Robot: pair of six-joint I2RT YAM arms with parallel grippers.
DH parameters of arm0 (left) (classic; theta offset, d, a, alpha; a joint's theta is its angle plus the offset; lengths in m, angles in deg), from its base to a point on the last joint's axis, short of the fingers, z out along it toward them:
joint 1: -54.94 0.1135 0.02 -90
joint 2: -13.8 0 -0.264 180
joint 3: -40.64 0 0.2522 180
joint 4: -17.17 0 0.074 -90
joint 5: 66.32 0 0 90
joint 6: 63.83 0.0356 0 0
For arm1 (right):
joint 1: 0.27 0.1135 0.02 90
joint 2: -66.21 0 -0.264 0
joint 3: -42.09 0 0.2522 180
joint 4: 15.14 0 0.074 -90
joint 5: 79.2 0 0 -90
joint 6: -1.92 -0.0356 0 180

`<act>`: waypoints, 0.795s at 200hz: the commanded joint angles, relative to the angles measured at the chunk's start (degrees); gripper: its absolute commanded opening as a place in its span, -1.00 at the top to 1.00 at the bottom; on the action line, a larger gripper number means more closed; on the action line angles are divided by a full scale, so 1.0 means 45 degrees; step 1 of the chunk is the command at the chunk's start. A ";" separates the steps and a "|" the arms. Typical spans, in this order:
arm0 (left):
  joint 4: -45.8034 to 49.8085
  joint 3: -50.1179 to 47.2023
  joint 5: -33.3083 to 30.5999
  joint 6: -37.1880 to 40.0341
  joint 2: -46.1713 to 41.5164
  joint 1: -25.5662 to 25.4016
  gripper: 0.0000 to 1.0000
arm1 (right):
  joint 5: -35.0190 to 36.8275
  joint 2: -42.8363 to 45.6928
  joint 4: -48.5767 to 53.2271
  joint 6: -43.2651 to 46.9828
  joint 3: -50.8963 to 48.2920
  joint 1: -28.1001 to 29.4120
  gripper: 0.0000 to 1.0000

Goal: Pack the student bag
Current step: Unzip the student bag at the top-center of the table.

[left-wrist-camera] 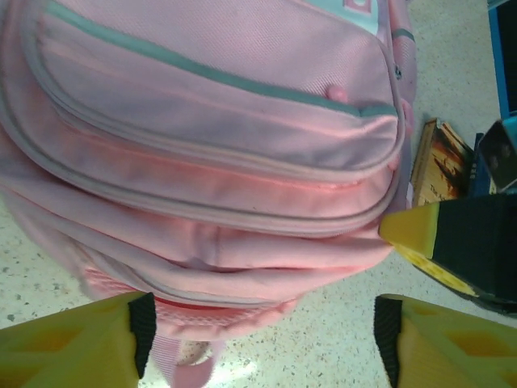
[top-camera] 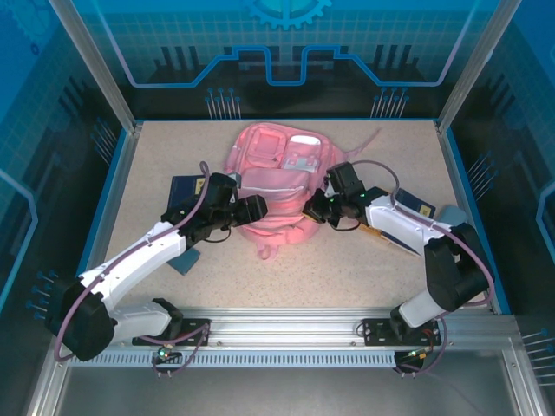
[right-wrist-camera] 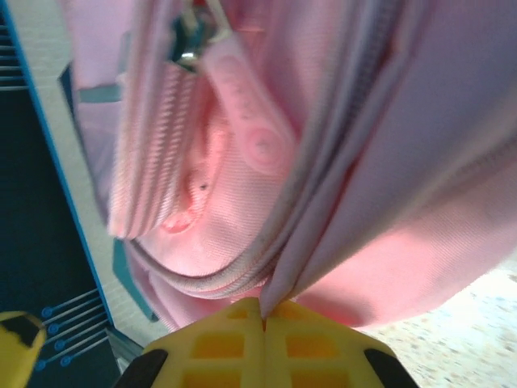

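Student bag (top-camera: 273, 186) lies flat on the table (top-camera: 347, 277), at centre and toward the far half, front pockets up. Its long axis runs away from the arm bases, with the carry loop at the near end. Both grippers sit at its near half, one on each flank, about equally close.

Right gripper (right-wrist-camera: 262, 323): closed tight, pinching a fold of the bag's fabric beside a zip seam on the right flank. The seam edge runs straight into the closed fingertips. The zip pull (right-wrist-camera: 190, 44) hangs apart from the pinch, untouched.

Left gripper (left-wrist-camera: 262, 327): jaws wide, holding nothing, just off the bag's near-left corner, with the bag ahead of it. The pocket zips run across its view.

My reading: the right arm anchors the seam, so the left is the free arm for opening a pocket. It would have to go forward and over the pockets.

Room: a dark blue booklet (top-camera: 185, 187) lies just beside the bag's left side, behind the left wrist. A book (left-wrist-camera: 440, 162) lies beside the right flank, near the right arm. There is bare table near the bases, and the far blue rim (top-camera: 468, 199) is right by the bag's far end.
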 commanded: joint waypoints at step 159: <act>-0.0241 0.0865 -0.4137 -0.0603 0.2483 -0.2549 0.04 | -0.2288 -0.1498 -0.4249 0.0098 0.2774 0.1246 1.00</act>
